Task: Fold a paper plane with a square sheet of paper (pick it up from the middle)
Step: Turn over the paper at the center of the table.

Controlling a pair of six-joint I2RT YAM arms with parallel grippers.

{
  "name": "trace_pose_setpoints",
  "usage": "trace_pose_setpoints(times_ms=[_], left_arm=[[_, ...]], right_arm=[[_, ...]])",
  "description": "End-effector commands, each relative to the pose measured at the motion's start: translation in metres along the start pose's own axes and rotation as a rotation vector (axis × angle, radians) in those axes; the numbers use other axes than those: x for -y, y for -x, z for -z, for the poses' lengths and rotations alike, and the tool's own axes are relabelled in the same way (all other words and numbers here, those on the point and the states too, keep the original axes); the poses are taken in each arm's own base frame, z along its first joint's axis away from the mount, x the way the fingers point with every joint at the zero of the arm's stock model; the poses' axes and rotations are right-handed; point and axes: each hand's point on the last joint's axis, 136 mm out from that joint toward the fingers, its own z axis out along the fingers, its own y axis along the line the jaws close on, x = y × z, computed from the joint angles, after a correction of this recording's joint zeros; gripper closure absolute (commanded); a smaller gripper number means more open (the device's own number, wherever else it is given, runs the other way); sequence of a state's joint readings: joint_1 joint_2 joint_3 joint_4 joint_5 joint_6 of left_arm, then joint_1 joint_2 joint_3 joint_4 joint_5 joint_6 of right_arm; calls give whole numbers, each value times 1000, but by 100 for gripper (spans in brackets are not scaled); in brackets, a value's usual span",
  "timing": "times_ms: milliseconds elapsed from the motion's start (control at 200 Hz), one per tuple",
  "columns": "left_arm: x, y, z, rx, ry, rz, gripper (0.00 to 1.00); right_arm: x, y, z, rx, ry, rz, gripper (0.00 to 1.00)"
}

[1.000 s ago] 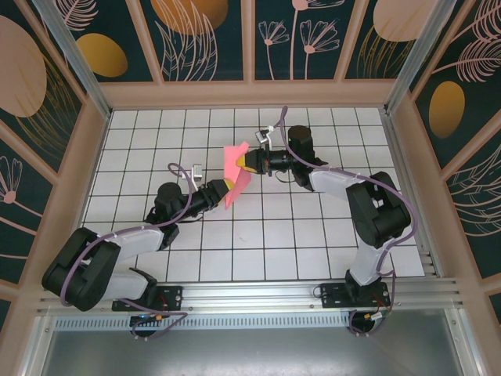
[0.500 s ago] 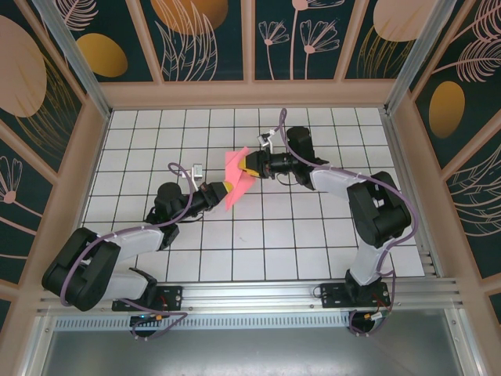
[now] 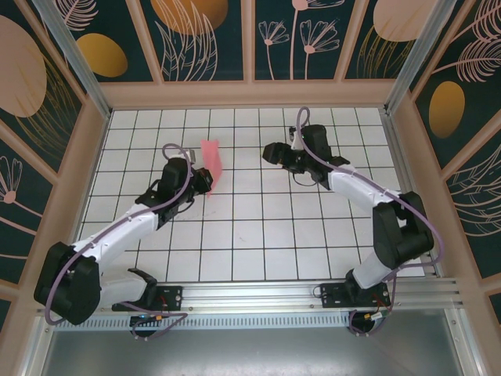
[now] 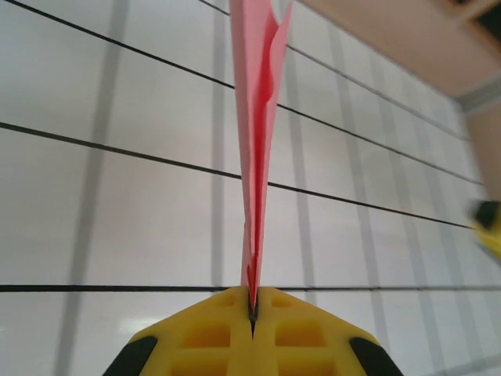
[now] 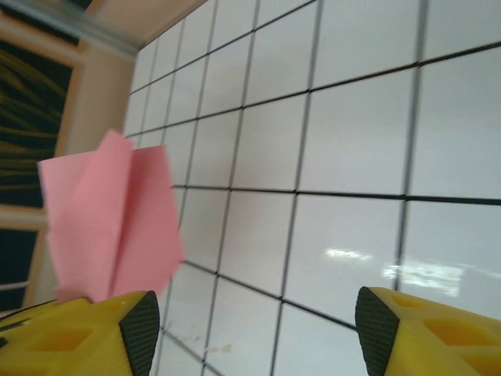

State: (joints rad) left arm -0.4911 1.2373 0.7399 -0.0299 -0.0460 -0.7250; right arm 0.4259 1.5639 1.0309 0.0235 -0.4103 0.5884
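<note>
We see a bench (image 3: 258, 227) laid out as a white surface ruled by thin black lines into square tiles. It has a light gloss, and in the right wrist view one tile near the bottom carries a bright smear of reflected light. A pale wooden frame (image 3: 250, 94) borders the bench on three sides. Above it rise wall panels (image 3: 207, 39) of dark teal, painted with pale leaves, stalked flowers and orange ovals. Along the near edge runs a ridged metal rail (image 3: 258, 294), to which both arm bases are bolted.

The pink paper (image 3: 211, 161) is off the surface, over the left part of the far half of the bench. It is folded into several layers and stands on edge. In the left wrist view we see it as a thin blade (image 4: 255, 157) rising from the yellow fingertips and splitting into separate layers near the top.

The left pincer (image 4: 252, 307) is pressed fully together on the lower edge of the paper, and from above it (image 3: 202, 178) sits at the left side of the sheet.

The right pincer (image 3: 271, 151) is well apart from the paper, towards the bench's middle. Its yellow tips (image 5: 78, 333) are spread wide with bare tiles between them and nothing held. The paper (image 5: 109, 219) shows beyond its left tip.
</note>
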Motion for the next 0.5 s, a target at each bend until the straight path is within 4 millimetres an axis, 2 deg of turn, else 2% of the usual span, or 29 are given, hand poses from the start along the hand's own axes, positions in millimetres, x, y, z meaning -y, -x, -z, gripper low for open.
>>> trace_pose_setpoints(times_ms=[0,125,205,245,435,495], left_arm=[[-67,-3,16,-26,429,-185,98],[-81,3,17,-16,638,-282,97],[-86,-5,8,-43,717,-337,97],[-78,-2,2,-35,725,-350,97],[-72,-28,-32,-108,761,-422,95],[-73,-46,-48,-157,752,-439,93]], right_arm=[[35,1,12,81,-182,19,28],[44,1,17,116,-219,7,26],[47,-1,18,121,-230,-1,26],[49,-2,18,120,-238,-4,26],[57,-6,17,113,-259,-27,26],[58,-8,17,111,-263,-33,26]])
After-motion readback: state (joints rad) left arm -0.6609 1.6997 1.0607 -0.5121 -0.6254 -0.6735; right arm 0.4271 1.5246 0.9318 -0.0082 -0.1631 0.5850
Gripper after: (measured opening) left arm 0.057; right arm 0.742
